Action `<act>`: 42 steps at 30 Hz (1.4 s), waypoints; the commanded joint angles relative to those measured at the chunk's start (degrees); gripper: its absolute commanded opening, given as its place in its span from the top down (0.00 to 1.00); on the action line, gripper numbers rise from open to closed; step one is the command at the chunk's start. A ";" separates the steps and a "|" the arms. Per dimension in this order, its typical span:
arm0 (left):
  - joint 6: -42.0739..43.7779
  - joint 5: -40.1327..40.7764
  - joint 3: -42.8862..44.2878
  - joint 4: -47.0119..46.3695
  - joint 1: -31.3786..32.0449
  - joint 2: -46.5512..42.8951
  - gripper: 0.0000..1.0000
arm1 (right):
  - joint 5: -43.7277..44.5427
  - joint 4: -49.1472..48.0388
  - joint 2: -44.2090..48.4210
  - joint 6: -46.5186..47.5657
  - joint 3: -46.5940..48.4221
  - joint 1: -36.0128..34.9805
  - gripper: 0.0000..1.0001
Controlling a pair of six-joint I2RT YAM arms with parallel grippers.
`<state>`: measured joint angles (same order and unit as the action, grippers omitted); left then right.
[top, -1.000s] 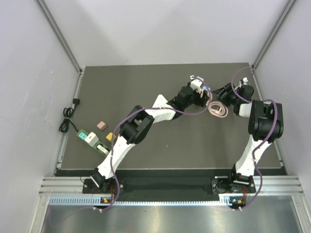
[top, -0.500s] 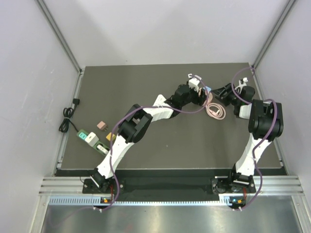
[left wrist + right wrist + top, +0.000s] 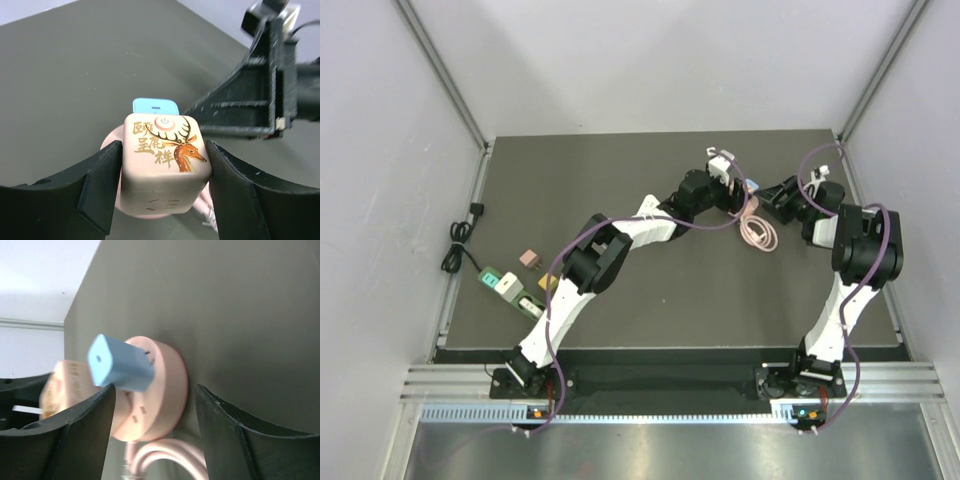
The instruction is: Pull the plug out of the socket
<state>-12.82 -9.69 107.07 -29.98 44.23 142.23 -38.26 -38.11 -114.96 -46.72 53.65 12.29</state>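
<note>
The socket is a pink cube (image 3: pixel 165 165) with a deer print on a round pink base (image 3: pixel 160 390). A light blue plug (image 3: pixel 122 365) sticks out of its side; it also shows in the left wrist view (image 3: pixel 155 106) and the top view (image 3: pixel 750 186). My left gripper (image 3: pixel 164 190) is shut on the cube, one finger on each side (image 3: pixel 725 188). My right gripper (image 3: pixel 155 425) is open, its fingers straddling the base just below the plug without touching it (image 3: pixel 775 197). The socket's pink cable (image 3: pixel 758 230) lies coiled on the mat.
A green power strip (image 3: pixel 505 285) with a black cord (image 3: pixel 460 240) lies at the mat's left edge, with a small pink adapter (image 3: pixel 530 258) and a yellow piece (image 3: pixel 546 282) beside it. Grey walls and metal posts enclose the dark mat (image 3: pixel 620 180).
The left gripper and the socket have risen slightly. The pink cable has dragged left. The right gripper stays open by the plug.
</note>
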 commanded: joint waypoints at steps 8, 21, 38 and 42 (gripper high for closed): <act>-3.17 -3.49 3.50 -7.20 -0.28 -3.55 1.00 | 0.73 3.21 1.23 2.69 0.67 1.33 0.37; 4.20 -2.44 -0.81 5.87 -0.11 -5.56 0.56 | 0.91 0.23 0.61 1.98 0.05 1.15 0.37; 11.59 -12.98 13.78 25.14 -2.83 -1.70 0.07 | 0.73 1.28 1.23 3.13 0.23 0.80 0.37; 11.77 -14.21 17.64 28.48 -2.83 0.58 0.08 | 0.56 1.19 1.49 3.04 0.14 0.80 0.37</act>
<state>-2.72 -21.43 121.51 -4.75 41.19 141.25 -38.17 -35.62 -115.90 -45.41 53.65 12.97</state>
